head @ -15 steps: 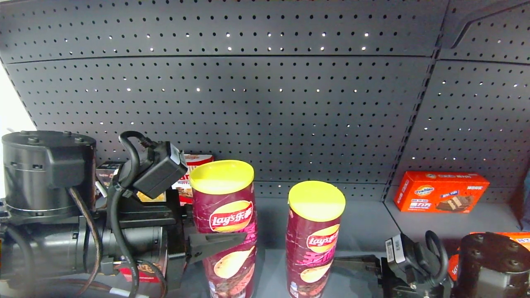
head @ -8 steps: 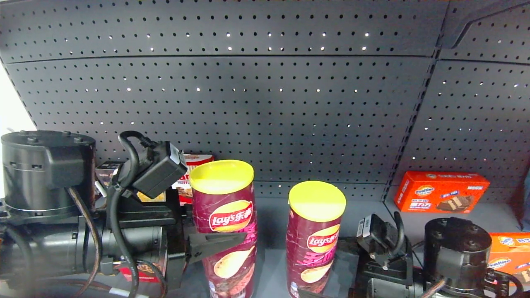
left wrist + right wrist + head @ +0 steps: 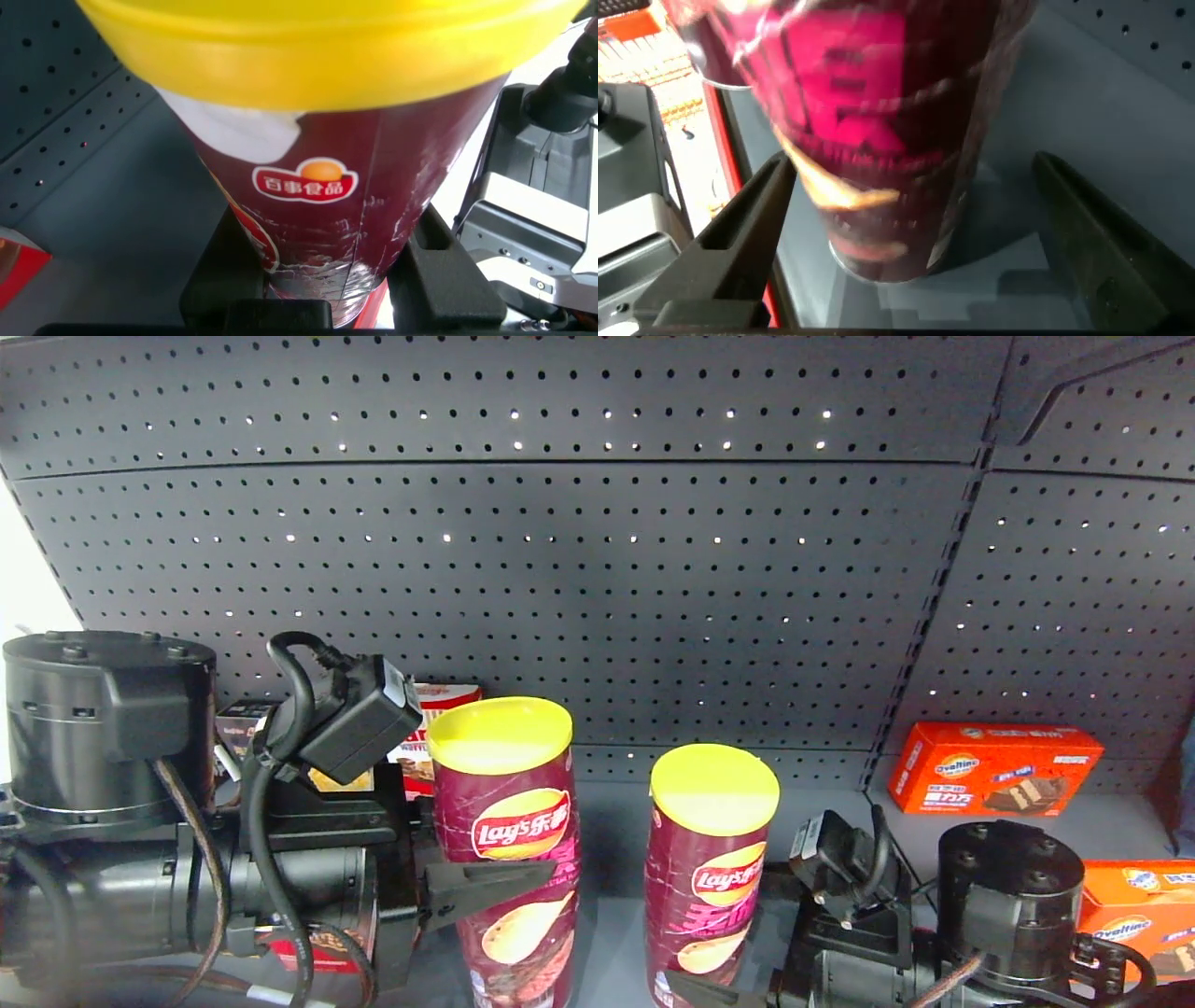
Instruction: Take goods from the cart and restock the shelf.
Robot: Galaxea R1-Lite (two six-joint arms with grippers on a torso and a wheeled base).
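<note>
The right hand (image 3: 910, 177) has swung in, spread open around the right chip can (image 3: 714, 859), probably to reposition it; the left hand (image 3: 327, 271) clamps the left chip can (image 3: 504, 803).

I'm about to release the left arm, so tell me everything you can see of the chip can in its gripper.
The chip can is a tall glossy maroon tube printed with chips, capped by a yellow plastic lid. It is upright over the shelf, the left gripper clamped round its lower body, one finger across its front. Its base is out of frame. A second can stands apart to its right.
</note>
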